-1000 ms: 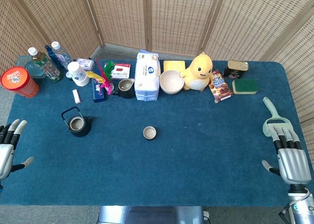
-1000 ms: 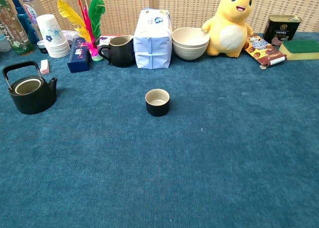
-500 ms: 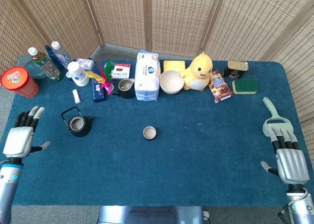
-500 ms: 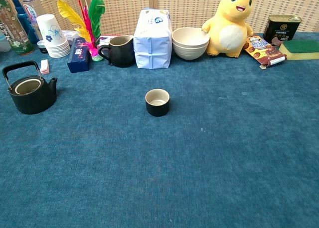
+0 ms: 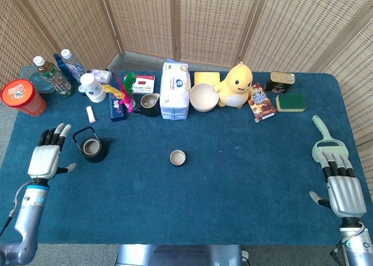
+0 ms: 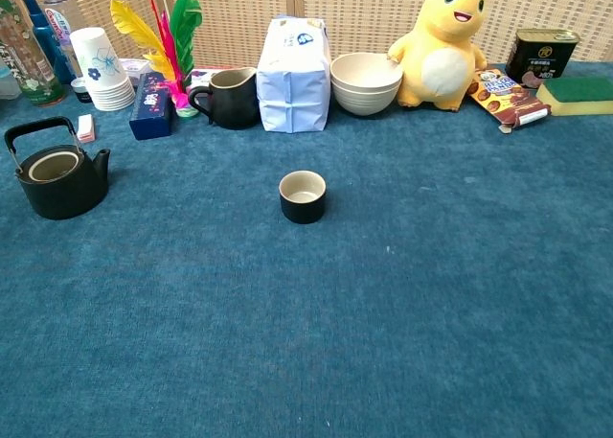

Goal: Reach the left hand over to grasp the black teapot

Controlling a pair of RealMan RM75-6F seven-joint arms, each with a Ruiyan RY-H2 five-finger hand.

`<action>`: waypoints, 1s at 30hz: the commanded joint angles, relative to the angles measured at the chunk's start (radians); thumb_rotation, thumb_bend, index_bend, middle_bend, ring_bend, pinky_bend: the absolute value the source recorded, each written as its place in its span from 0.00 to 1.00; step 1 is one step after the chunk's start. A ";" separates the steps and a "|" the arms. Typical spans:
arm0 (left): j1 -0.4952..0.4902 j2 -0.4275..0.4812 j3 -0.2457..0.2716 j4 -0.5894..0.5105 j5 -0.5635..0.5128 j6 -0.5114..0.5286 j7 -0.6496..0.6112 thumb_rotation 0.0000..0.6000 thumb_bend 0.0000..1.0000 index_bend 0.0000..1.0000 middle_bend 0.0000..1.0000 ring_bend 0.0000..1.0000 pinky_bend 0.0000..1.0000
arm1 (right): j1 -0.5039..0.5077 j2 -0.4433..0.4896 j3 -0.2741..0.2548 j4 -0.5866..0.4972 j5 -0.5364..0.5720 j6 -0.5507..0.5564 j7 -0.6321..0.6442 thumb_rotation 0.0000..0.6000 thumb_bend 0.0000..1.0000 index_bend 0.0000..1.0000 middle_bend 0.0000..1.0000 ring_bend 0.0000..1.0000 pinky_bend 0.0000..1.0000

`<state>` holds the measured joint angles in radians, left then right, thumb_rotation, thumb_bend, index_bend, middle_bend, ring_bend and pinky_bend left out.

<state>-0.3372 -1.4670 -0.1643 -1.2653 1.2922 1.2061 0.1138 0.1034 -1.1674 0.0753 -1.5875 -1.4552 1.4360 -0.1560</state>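
Observation:
The black teapot (image 5: 92, 146) stands lidless on the blue table at the left, its wire handle upright; the chest view shows the teapot (image 6: 57, 173) at the left edge with its spout to the right. My left hand (image 5: 46, 156) hovers just left of it in the head view, palm down, fingers spread, holding nothing, a small gap from the pot. My right hand (image 5: 342, 187) hovers open at the table's right front edge. Neither hand shows in the chest view.
A small black cup (image 5: 178, 157) sits mid-table. Along the back: bottles (image 5: 53, 74), paper cups (image 5: 91, 87), a feather box (image 5: 118, 106), black mug (image 5: 149, 104), tissue pack (image 5: 175, 90), bowls (image 5: 203, 97), yellow duck toy (image 5: 236, 85), tin (image 5: 280, 81), sponge (image 5: 291, 102). A brush (image 5: 322, 139) lies by the right hand.
My left hand has moved in from the table's left edge rightward and forward, ending close beside the teapot. The right hand and the objects stayed put.

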 commanded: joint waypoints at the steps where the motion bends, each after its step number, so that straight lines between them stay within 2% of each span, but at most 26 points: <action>1: -0.018 -0.029 -0.004 0.021 -0.005 -0.012 -0.002 1.00 0.00 0.00 0.00 0.00 0.00 | 0.002 -0.002 0.001 0.003 0.006 -0.006 0.001 1.00 0.00 0.00 0.00 0.00 0.00; 12: -0.052 -0.134 -0.019 0.111 -0.002 0.018 0.024 1.00 0.00 0.00 0.00 0.00 0.00 | 0.002 0.006 0.009 0.009 0.022 -0.011 0.040 1.00 0.00 0.00 0.00 0.00 0.00; 20: -0.071 -0.157 -0.031 0.159 -0.023 -0.001 0.039 1.00 0.00 0.00 0.00 0.00 0.00 | 0.004 0.008 0.009 0.011 0.027 -0.017 0.047 1.00 0.00 0.00 0.00 0.00 0.00; 30: -0.124 -0.167 -0.069 0.284 -0.058 -0.065 0.030 1.00 0.00 0.00 0.00 0.00 0.00 | 0.008 0.002 0.007 0.014 0.036 -0.030 0.038 1.00 0.00 0.00 0.00 0.00 0.00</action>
<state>-0.4540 -1.6315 -0.2265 -0.9942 1.2412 1.1514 0.1492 0.1110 -1.1650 0.0818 -1.5733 -1.4200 1.4067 -0.1181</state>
